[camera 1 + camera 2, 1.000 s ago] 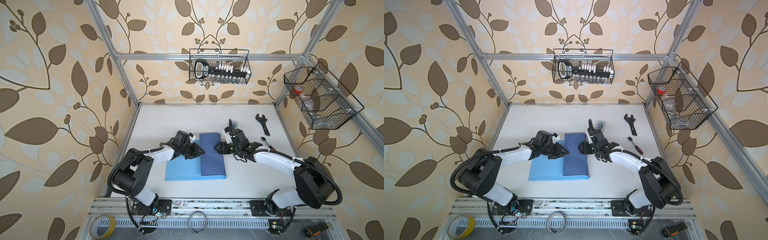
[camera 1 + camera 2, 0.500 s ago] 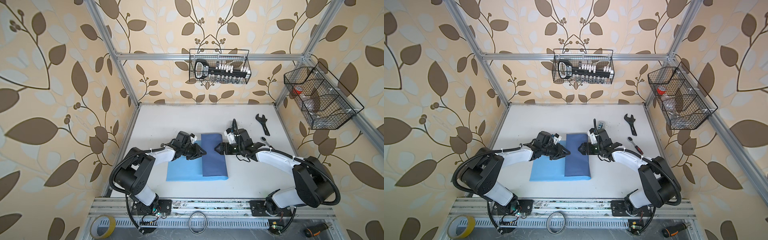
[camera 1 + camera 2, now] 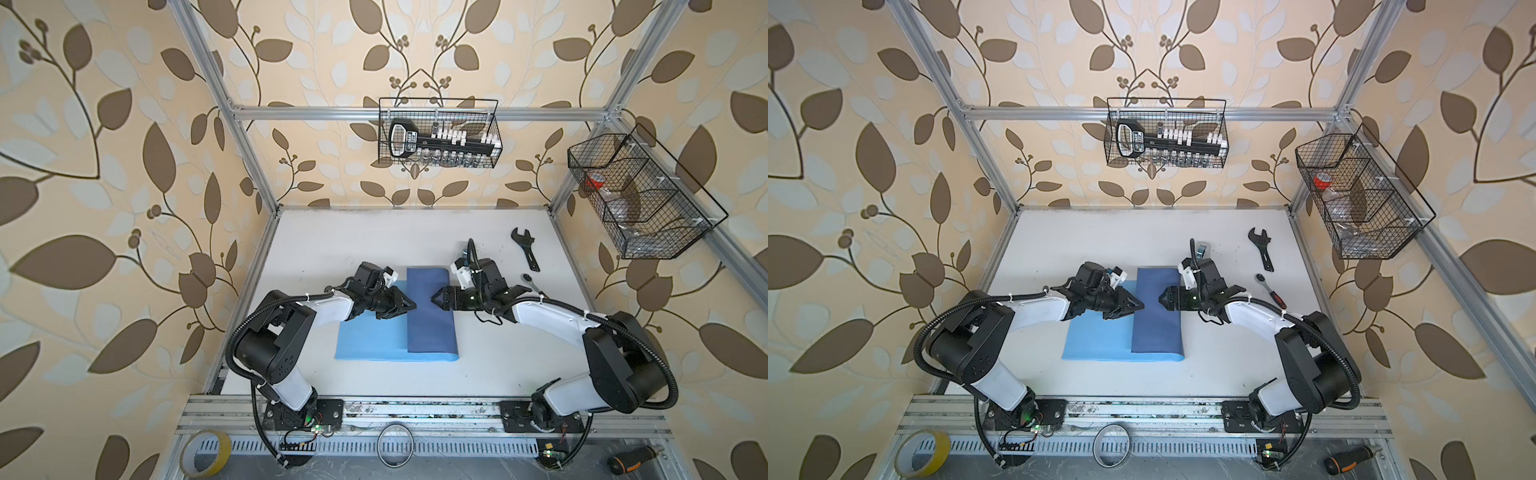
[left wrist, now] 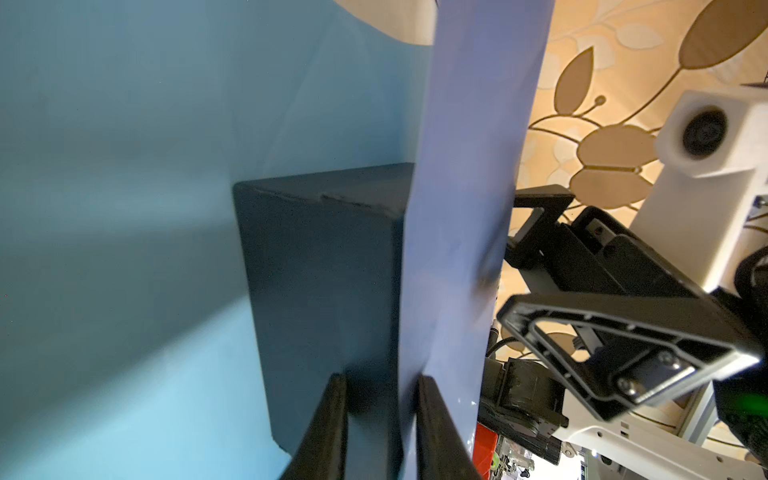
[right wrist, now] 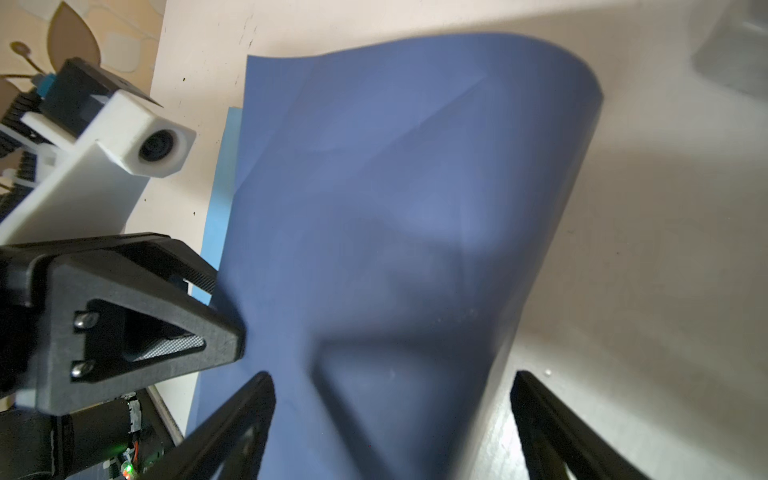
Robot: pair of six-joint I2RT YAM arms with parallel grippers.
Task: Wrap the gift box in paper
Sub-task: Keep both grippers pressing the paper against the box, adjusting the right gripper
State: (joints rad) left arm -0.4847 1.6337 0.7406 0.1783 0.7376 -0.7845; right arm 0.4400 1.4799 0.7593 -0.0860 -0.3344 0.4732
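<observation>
The paper lies mid-table in both top views, its light blue face [image 3: 370, 336] [image 3: 1096, 332] flat and a slate-blue flap [image 3: 430, 316] [image 3: 1156, 316] folded over the gift box. The top views hide the black gift box [image 4: 324, 270]; the left wrist view shows it under the flap [image 4: 465, 166]. My left gripper [image 3: 409, 306] [image 3: 1139, 306] [image 4: 380, 380] is at the flap's left edge, jaws narrowly open, one finger beside the box and one outside the flap. My right gripper [image 3: 436, 298] [image 3: 1163, 298] [image 5: 392, 386] stands wide open over the flap [image 5: 395, 187], holding nothing.
A black wrench [image 3: 525, 253] and a ratchet [image 3: 530, 280] lie at the back right. A small tape dispenser [image 3: 1202, 249] sits behind my right wrist. Wire baskets hang on the back wall [image 3: 438, 133] and right wall [image 3: 640, 199]. A yellow tape roll [image 3: 205, 453] lies by the front rail.
My right gripper's jaws have opened wider. My left gripper's jaws have narrowed a little at the flap's edge. The paper has shifted slightly to the right.
</observation>
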